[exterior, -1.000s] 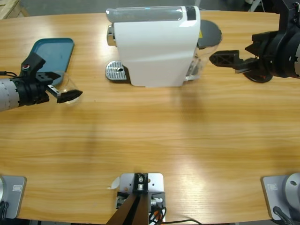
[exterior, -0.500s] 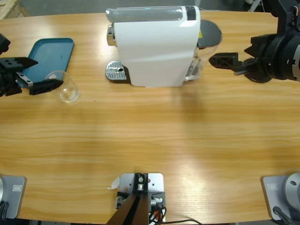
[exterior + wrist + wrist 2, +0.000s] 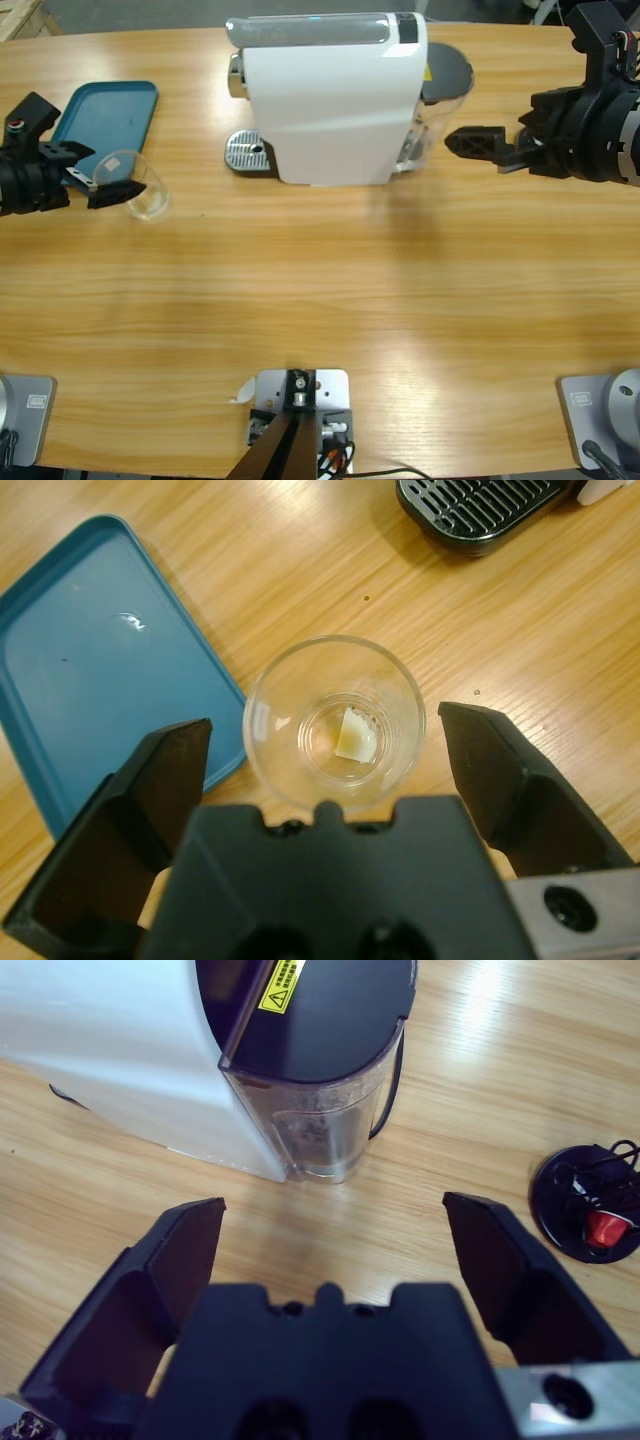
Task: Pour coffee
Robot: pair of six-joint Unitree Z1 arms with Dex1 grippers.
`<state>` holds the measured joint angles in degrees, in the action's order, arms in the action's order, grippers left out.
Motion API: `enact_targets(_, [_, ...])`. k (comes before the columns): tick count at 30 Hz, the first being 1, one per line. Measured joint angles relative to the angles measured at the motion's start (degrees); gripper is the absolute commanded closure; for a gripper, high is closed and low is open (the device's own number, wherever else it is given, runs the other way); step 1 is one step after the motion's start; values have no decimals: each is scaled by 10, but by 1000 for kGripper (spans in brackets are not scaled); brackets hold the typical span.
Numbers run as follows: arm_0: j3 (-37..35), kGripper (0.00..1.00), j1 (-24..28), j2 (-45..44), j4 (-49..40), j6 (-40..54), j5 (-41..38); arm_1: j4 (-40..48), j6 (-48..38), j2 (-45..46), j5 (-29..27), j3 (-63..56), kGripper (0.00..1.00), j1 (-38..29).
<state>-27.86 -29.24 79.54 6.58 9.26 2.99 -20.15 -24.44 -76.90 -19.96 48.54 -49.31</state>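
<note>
A small clear tumbler point(image 3: 335, 725) stands upright on the wood beside the teal tray point(image 3: 90, 690). No dark coffee shows in it, only a pale fleck on its base. My left gripper point(image 3: 325, 735) is open, with one jaw on each side of the tumbler and neither touching it. In the high view the left gripper point(image 3: 105, 172) reaches in from the left edge, its tips at the tumbler point(image 3: 140, 186). My right gripper point(image 3: 480, 145) is open and holds nothing. It hovers just right of the white coffee machine point(image 3: 330, 100), facing the machine's clear water tank point(image 3: 320, 1090).
The machine's round metal drip tray point(image 3: 248, 152) juts out at its left front. The teal tray point(image 3: 110, 112) lies at the back left. A black dish with a red capsule point(image 3: 588, 1205) sits right of the tank.
The left gripper let go of the tumbler, pulled back to the left, then came partway back toward it. The right gripper drifted slightly.
</note>
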Motion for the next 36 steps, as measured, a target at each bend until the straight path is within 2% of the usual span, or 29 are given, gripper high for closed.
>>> enact_targets(12, [10,12,1,45,49,0,-15,13,0,-10,7,0,0,0])
enact_targets(15, [17,148,1,60,68,0,-20,13,0,-10,7,0,0,0])
enact_targets(16, [19,263,1,66,72,0,-21,13,0,-10,7,0,0,0])
enact_targets(22, [22,716,2,76,86,0,-23,13,0,-10,7,0,0,0])
enact_targets(25, [24,761,2,76,89,0,-26,14,0,-10,7,0,0,0])
enact_targets(26, [24,915,2,76,90,0,-28,15,0,-10,7,0,0,0])
enact_targets(27, [24,1000,2,76,91,0,-29,15,0,-11,7,0,0,0])
enact_targets(36, [24,1000,0,76,91,0,-40,15,0,-11,7,0,0,0])
